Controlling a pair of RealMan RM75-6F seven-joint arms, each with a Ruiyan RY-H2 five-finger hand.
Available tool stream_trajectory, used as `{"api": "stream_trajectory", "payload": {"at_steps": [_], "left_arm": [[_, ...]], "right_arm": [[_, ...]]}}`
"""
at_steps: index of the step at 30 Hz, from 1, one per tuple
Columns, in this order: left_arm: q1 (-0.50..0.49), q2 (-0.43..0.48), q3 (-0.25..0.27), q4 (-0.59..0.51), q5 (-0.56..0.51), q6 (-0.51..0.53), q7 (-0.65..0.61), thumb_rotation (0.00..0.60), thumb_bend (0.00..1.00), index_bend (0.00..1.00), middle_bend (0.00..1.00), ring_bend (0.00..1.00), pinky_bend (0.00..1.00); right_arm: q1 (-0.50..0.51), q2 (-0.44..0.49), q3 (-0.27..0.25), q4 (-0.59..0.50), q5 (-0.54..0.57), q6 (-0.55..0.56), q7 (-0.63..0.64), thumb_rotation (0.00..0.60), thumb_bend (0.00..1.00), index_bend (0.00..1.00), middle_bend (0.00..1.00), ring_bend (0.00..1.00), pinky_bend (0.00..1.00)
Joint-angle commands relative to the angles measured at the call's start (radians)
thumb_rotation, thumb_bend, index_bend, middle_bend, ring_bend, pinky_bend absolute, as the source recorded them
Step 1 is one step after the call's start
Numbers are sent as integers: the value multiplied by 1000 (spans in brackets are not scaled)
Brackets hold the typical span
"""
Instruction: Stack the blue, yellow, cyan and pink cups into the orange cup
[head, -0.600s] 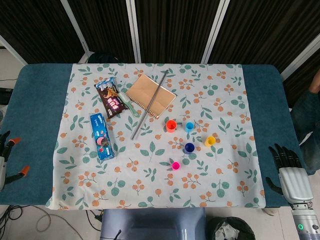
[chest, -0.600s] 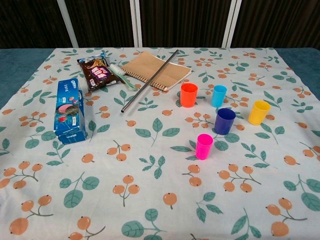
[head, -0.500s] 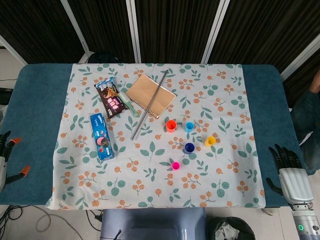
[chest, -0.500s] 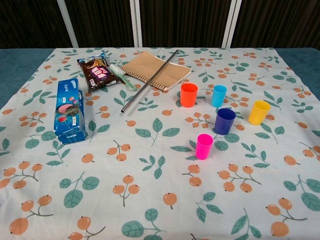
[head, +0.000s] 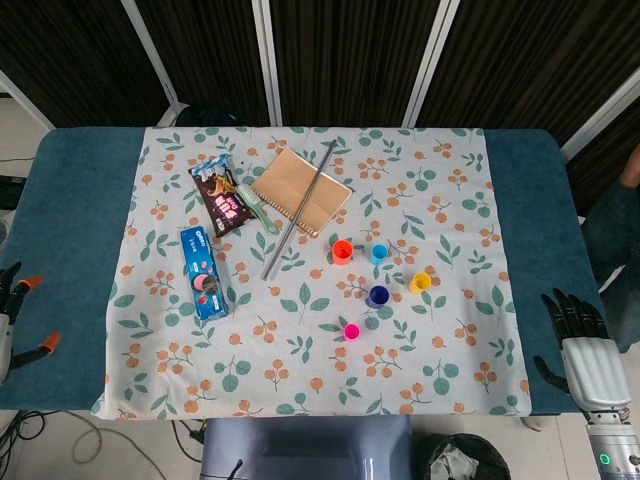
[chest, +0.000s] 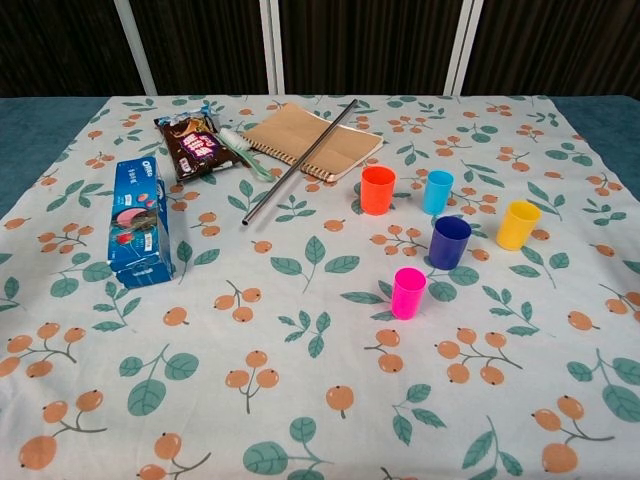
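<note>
Five cups stand upright on the flowered cloth, none nested yet. The orange cup (chest: 378, 190) sits just beside the cyan cup (chest: 437, 192); the blue cup (chest: 450, 242) is in front of them, the yellow cup (chest: 518, 224) to its right, and the pink cup (chest: 408, 292) nearest the robot. The opening move, as I judge it, is a reach for the blue cup: come down from above, grip the wall near the rim, lift straight up, and keep clear of the close cyan and yellow neighbours before lowering it squarely into the orange one. The right hand (head: 583, 352) hovers off the cloth at the table's right edge, fingers spread, holding nothing. The left hand (head: 12, 318) barely shows at the left edge; it is spread.
</note>
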Motion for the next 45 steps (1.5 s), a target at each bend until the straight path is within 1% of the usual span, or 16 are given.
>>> {"api": "stream_trajectory", "payload": {"at_steps": [1,8,12,14,16,21,22,25,27,29,32,34,37,40,45], "left_arm": [[1,1,0,0,0,1,-1,600,173,207,11,0,0],[1,0,3,1,2,-1,1,600,171,207,11,0,0],[4,-3,-2,-12,-17,-5,-8,600,172,206,11,0,0],[3,-2,-1,-12,-14,-5,-2,600,172,206,11,0,0],[2,-3,0,-13,-10,-3,-1,600,172,206,11,0,0],[1,-4,0,-8,-5,-3,3,600,172,206,11,0,0],[1,-3,0,-8,-6,-4,2,600,172,206,11,0,0],[2,-1,1,-7,-11,-8,4,600,172,206,11,0,0],[2,0,1,-7,-16,-10,5,600,172,206,11,0,0],[2,2,-2,-8,-20,-11,3,600,172,206,11,0,0],[1,4,-3,-8,-24,-14,1,600,172,206,11,0,0],[1,5,-3,-8,-26,-17,0,600,172,206,11,0,0],[0,7,-5,-8,-29,-20,-3,600,172,206,11,0,0],[-1,10,-6,-8,-32,-24,-9,600,172,206,11,0,0],[-3,14,-10,-6,-39,-29,-19,600,172,206,11,0,0]], "right_arm": [[-1,-1,1,0,-2,-2,1,600,350,0,0,24,99],[-5,-10,10,-6,-5,0,4,600,349,0,0,24,99],[8,-24,17,-24,-16,-20,44,600,343,0,0,24,98],[37,-19,23,-42,-21,-62,59,600,342,0,0,24,99],[82,-3,37,-63,-27,-123,44,600,342,0,0,24,99],[220,37,103,-146,14,-302,-57,600,342,0,0,24,99],[253,42,121,-165,36,-347,-77,600,342,0,0,24,99],[320,44,160,-196,88,-429,-125,600,342,6,0,24,99],[370,38,187,-216,134,-491,-155,600,342,28,0,24,99],[423,28,214,-238,198,-552,-195,600,342,73,0,27,106],[487,2,243,-256,288,-604,-260,600,341,146,0,45,135],[519,-23,254,-260,336,-617,-299,600,341,164,0,49,139],[582,-78,258,-244,426,-636,-390,600,342,184,0,50,144],[644,-137,251,-220,527,-644,-478,600,341,219,0,51,149],[717,-215,230,-176,650,-636,-565,600,342,252,0,63,152]]}}
